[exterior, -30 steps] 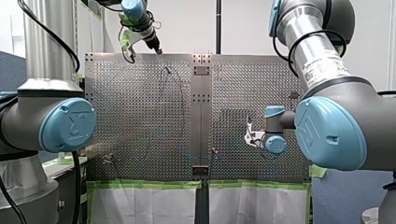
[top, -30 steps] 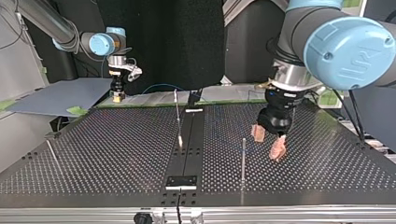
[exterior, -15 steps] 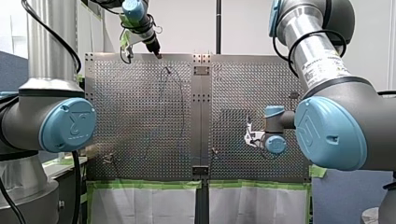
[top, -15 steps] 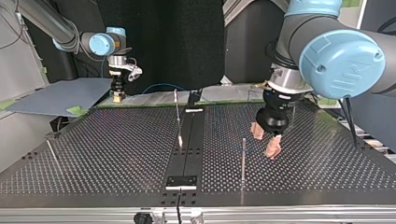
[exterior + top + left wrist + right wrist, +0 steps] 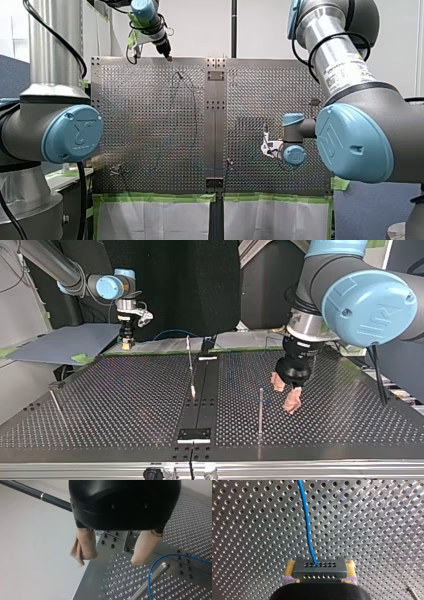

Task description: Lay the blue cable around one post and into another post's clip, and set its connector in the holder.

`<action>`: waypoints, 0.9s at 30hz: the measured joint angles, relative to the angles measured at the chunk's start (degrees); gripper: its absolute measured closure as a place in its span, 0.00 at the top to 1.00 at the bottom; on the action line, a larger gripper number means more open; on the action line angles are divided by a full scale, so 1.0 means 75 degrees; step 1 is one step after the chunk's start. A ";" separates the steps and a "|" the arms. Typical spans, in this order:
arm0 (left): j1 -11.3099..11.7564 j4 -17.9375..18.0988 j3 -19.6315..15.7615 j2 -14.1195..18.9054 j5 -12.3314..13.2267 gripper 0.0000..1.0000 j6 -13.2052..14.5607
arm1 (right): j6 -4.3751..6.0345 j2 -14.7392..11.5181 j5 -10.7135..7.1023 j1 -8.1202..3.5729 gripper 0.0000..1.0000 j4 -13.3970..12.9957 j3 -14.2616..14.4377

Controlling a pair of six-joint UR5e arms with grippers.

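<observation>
Blue thin cable (image 5: 305,517): one end runs into the grey perforated metal connector block (image 5: 319,566). My right hand (image 5: 319,573) has that block pinched between its yellow pads (image 5: 290,568). I read that as an anchor: with the connector end fixed, the slack can be routed without the whole line dragging. In the top view that hand sits at roughly 10 o'clock, by the far edge of the perforated metal worktop (image 5: 100,390). Its wrist is vertical and the fingers point straight down.

My left hand (image 5: 286,396) is wide, with beige-wrapped fingers (image 5: 86,545) spread and nothing between them. In the top view it hangs low over the worktop at about 3 o'clock from the top of the slim upright metal post (image 5: 260,410). It's close to the post but not touching, with the wrist canted a little and the tips aimed down at the plate.

In the left wrist view a loop of the cable curves just ahead of the fingertips and crosses the post. I can't tell from that angle whether it already wraps the post or only lies against it.

My take:
- **Step:** the left hand is lining up to take the loop near the post.
- **Pose:** spread fingers make sense for straddling a thin line lying flat.
- **Outstanding:** the connector isn't in the holder yet, and I see no cable in a clip.
</observation>
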 joint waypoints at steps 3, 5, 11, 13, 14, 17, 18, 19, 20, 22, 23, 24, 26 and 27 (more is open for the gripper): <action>-0.0004 -0.0012 0.0001 0.0000 -0.0020 1.00 0.0199 | -0.0003 -0.0001 0.0000 0.0000 0.00 0.0002 0.0000; -0.0006 -0.0019 0.0001 0.0000 -0.0061 1.00 0.0333 | -0.0004 -0.0001 0.0000 0.0001 0.00 0.0002 0.0000; -0.0009 -0.0024 0.0001 0.0000 -0.0216 1.00 0.0710 | -0.0012 -0.0001 0.0000 -0.0001 0.00 0.0003 0.0001; -0.0009 -0.0025 0.0002 0.0000 -0.0279 1.00 0.0837 | -0.0014 0.0000 0.0000 -0.0001 0.00 0.0003 0.0001; -0.0009 -0.0025 0.0002 0.0000 -0.0309 1.00 0.0890 | -0.0016 -0.0001 0.0000 0.0000 0.00 0.0003 0.0000; -0.0009 -0.0025 0.0001 0.0000 -0.0377 1.00 0.1074 | -0.0022 0.0000 0.0000 0.0001 0.00 0.0003 0.0000; -0.0009 -0.0025 0.0001 0.0000 -0.0389 1.00 0.1132 | -0.0024 -0.0001 0.0000 0.0001 0.00 0.0003 -0.0001; -0.0009 -0.0025 0.0001 0.0000 -0.0403 1.00 0.1218 | -0.0025 -0.0001 0.0000 0.0000 0.00 0.0003 -0.0001; -0.0009 -0.0025 0.0001 0.0000 -0.0413 1.00 0.1283 | -0.0026 0.0000 0.0000 0.0000 0.00 0.0003 -0.0001; -0.0009 -0.0025 0.0001 0.0000 -0.0434 1.00 0.1428 | -0.0027 0.0001 0.0000 0.0001 0.00 0.0003 0.0000; -0.0009 -0.0025 0.0001 0.0000 -0.0441 1.00 0.1488 | -0.0027 0.0001 0.0000 0.0000 0.00 0.0003 -0.0001; -0.0009 -0.0025 0.0002 0.0000 -0.0446 1.00 0.1547 | -0.0028 0.0000 0.0000 0.0001 0.00 0.0003 0.0000; -0.0009 -0.0025 0.0001 0.0004 -0.0455 1.00 0.1696 | -0.0027 0.0001 0.0000 0.0001 0.00 0.0003 -0.0001; -0.0009 -0.0025 0.0001 0.0004 -0.0458 1.00 0.1762 | -0.0028 0.0000 0.0000 0.0001 0.00 0.0003 -0.0001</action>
